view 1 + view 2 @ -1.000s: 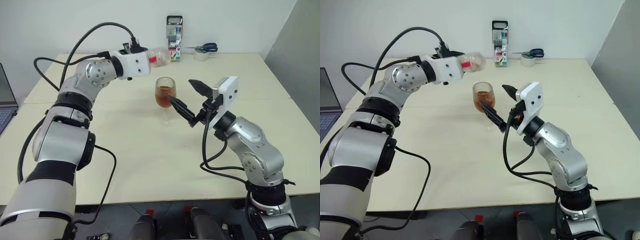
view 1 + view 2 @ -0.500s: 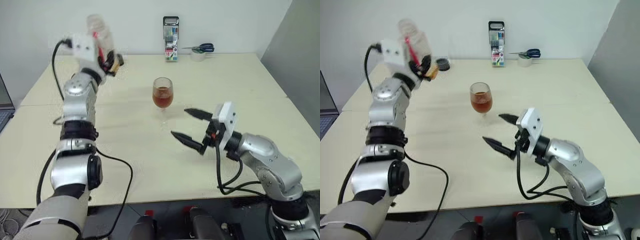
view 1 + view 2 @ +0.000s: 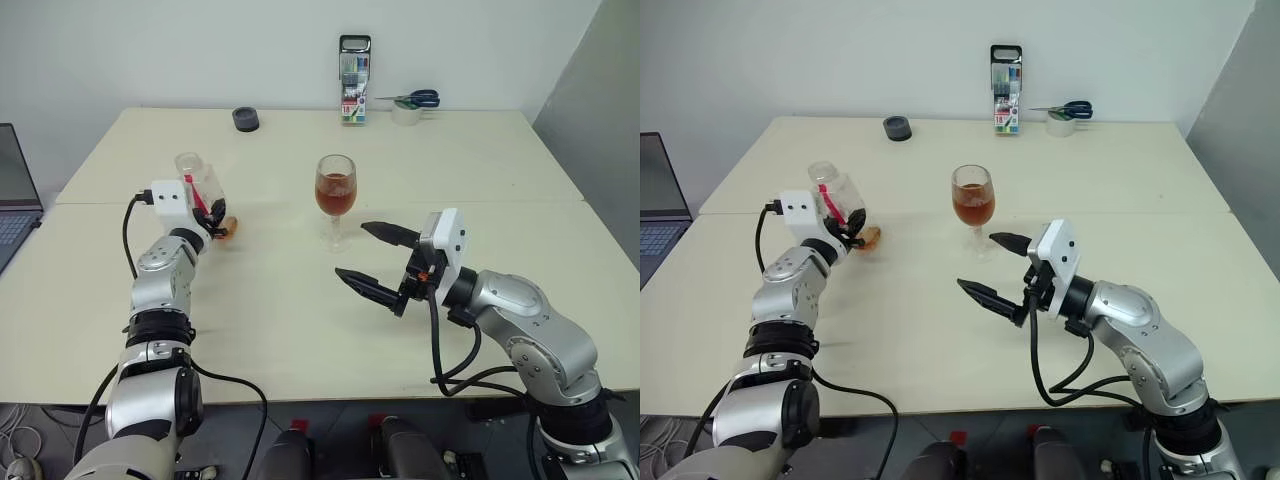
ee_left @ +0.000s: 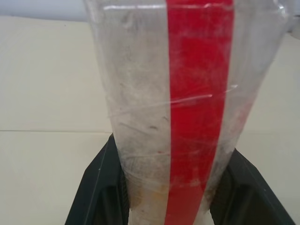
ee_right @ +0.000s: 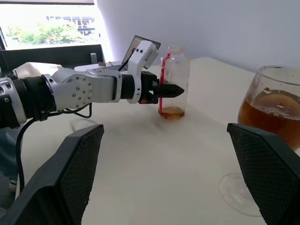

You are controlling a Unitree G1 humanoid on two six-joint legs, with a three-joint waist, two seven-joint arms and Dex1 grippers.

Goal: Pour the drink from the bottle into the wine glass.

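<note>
At the table's left, my left gripper (image 3: 212,212) is shut on the clear bottle (image 3: 198,180) with the red strip (image 4: 199,93). The bottle stands roughly upright, its mouth uncapped, and a little amber drink (image 5: 172,112) lies at its bottom. Whether its base touches the table I cannot tell. The wine glass (image 3: 335,190) stands mid-table, its bowl about half full of amber drink (image 5: 272,112). My right gripper (image 3: 350,250) is open with nothing in it, just in front of the glass and a little to its right, clear of the foot.
Along the far edge stand a marker case (image 3: 353,66), a tape roll (image 3: 404,112) with scissors (image 3: 415,98) and a small black round object (image 3: 245,118). A laptop (image 3: 15,190) sits off the table's left side.
My left arm swung the bottle from tipped beside the glass, out to the left, turned it upright and lowered it toward the table. The right gripper drew back from the glass stem, still open.
</note>
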